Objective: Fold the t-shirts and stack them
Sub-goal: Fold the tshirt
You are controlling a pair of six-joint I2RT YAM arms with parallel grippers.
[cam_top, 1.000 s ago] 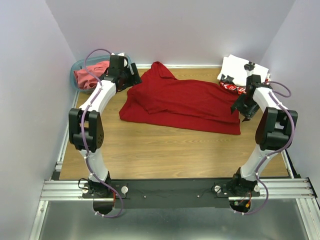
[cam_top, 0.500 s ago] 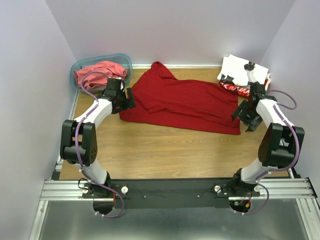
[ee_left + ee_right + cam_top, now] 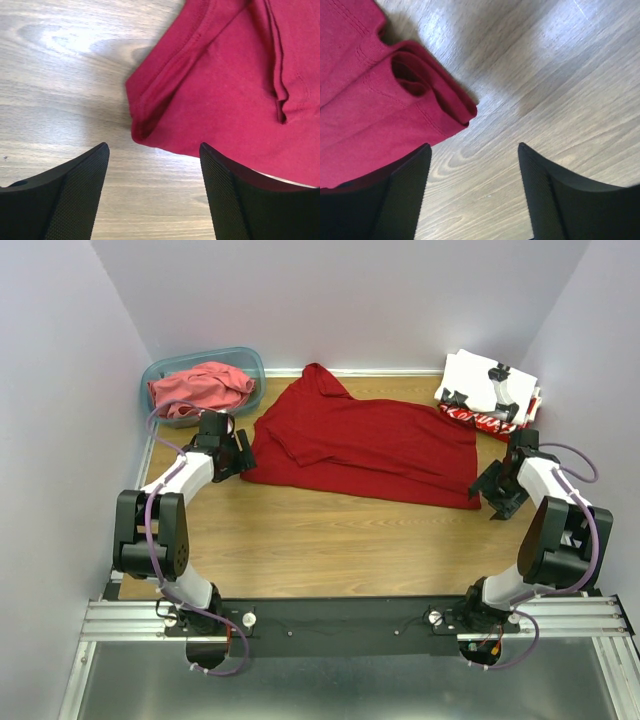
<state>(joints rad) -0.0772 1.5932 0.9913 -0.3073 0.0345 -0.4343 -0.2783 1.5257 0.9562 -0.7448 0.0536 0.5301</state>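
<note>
A plain deep red t-shirt (image 3: 365, 445) lies folded lengthwise across the middle of the wooden table. My left gripper (image 3: 237, 454) is open and low at the shirt's left end; in the left wrist view the shirt's folded corner (image 3: 150, 120) lies just beyond the open gripper (image 3: 154, 155). My right gripper (image 3: 490, 480) is open and low at the shirt's near right corner (image 3: 455, 107), its jaws over bare wood (image 3: 472, 152). A coral-red shirt (image 3: 200, 387) is bunched in the tub. A white printed shirt (image 3: 490, 380) lies folded on a red lettered one (image 3: 470, 417) at the back right.
The teal plastic tub (image 3: 250, 362) stands at the back left corner. The table's raised edges run along the left side (image 3: 140, 480) and the right side. Lilac walls close in the back and both sides.
The left arm has swung down and outward. The left gripper came from the tub to the shirt's left end. The right gripper moved toward the near side, off the shirt to its near right corner.
</note>
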